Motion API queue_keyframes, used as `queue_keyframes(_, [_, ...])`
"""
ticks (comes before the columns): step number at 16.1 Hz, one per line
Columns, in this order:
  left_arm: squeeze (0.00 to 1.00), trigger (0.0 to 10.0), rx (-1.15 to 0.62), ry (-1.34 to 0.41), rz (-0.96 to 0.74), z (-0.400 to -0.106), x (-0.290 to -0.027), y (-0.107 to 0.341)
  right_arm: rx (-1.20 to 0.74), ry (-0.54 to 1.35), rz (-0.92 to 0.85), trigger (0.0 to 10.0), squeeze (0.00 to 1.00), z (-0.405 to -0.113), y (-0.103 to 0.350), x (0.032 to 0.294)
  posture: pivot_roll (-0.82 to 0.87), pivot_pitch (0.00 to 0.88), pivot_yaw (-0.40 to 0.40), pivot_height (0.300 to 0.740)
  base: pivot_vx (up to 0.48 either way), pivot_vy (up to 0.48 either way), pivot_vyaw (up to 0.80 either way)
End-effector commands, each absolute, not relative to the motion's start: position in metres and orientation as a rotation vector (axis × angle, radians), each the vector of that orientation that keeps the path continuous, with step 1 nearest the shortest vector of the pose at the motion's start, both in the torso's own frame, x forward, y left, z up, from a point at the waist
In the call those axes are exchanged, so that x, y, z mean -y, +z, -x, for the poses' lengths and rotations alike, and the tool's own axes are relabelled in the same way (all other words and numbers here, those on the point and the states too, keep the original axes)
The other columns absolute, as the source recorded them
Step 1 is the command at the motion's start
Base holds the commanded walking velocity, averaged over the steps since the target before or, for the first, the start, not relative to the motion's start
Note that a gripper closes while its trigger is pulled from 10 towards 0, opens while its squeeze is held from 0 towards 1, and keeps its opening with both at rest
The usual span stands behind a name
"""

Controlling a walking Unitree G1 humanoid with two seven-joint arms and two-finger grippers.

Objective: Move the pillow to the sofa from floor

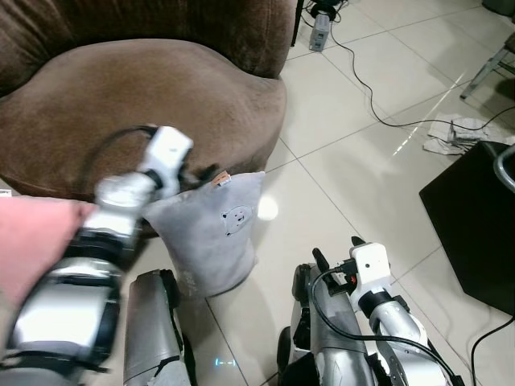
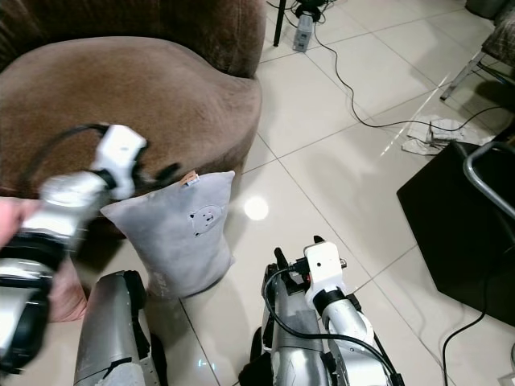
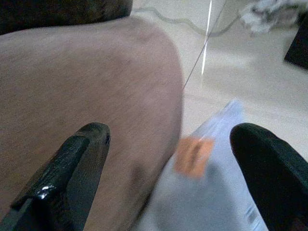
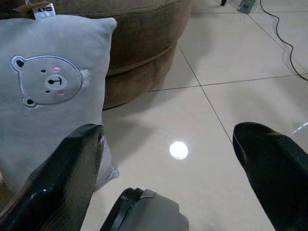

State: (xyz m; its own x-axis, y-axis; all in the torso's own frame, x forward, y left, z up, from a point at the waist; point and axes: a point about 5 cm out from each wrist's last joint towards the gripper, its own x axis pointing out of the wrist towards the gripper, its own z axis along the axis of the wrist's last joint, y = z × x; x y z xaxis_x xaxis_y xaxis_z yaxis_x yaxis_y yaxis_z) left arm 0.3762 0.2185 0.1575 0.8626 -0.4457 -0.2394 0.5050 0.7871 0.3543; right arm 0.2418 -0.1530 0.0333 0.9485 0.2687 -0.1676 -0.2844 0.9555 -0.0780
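Note:
A grey pillow (image 1: 213,233) with a bear face stands upright on the tiled floor, leaning against the front of the brown sofa (image 1: 137,88). My left gripper (image 1: 203,174) is open at the pillow's top edge, close to its orange tag (image 3: 192,155). In the left wrist view the tag and the pillow's top (image 3: 216,197) lie between the two spread fingers, with the sofa seat behind. My right gripper (image 1: 338,251) hangs low by my body, to the right of the pillow. It is open with nothing in it, and its wrist view faces the pillow (image 4: 43,96).
A pink soft thing (image 1: 32,241) lies at the far left beside the sofa. A black box (image 1: 475,233) stands on the floor at the right. Cables (image 1: 362,72) and crumpled paper (image 1: 463,137) lie farther back. My own legs (image 1: 153,322) are just below the pillow.

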Motion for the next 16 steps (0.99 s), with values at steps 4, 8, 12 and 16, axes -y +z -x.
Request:
queue_keyframes(4, [0.0, 10.0, -0.22, -0.61, -0.577, -0.374, -0.235, 0.172, -0.165, 0.273, 0.099, 10.0, 0.0, -0.238, 0.029, 0.151, -0.08, 0.191, -0.072, 0.511, 0.0, 0.0, 0.0])
queue_keyframes(8, [0.0, 10.0, -0.339, -0.678, -0.675, -0.371, -0.243, 0.167, -0.167, 0.261, 0.091, 10.0, 0.0, -0.237, 0.028, 0.149, -0.08, 0.209, -0.051, 0.511, 0.0, 0.0, 0.0])
queue_keyframes(12, [0.0, 10.0, -0.435, -0.608, -0.726, -0.369, -0.229, 0.129, -0.14, 0.243, 0.088, 10.0, 0.0, -0.229, 0.035, 0.15, -0.13, 0.247, -0.049, 0.511, 0.0, 0.0, 0.0])
queue_keyframes(16, [0.0, 10.0, -0.501, -0.489, -0.79, -0.362, -0.23, 0.102, -0.145, 0.206, 0.128, 10.0, 0.0, -0.211, 0.041, 0.17, -0.21, 0.275, -0.081, 0.511, 0.0, 0.0, 0.0])
